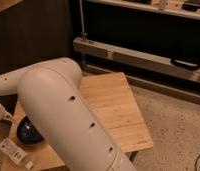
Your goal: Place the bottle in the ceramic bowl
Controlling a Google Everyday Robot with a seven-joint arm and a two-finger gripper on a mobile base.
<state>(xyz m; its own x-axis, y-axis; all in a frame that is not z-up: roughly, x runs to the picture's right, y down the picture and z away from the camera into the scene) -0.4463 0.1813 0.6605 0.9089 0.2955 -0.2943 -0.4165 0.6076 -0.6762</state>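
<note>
At the far left edge the gripper [0, 112] is seen well above the wooden table [113, 107], and whether it is spread or pressed together cannot be told. The bottle [13, 152] is found lying on its side at the table's front left corner, apart from the gripper, just beside the ceramic bowl [29, 134] and outside it. Nothing of the task is judged done: the bottle has yet to be grasped, lifted and set into the bowl, which is partly hidden by the arm [68, 125].
</note>
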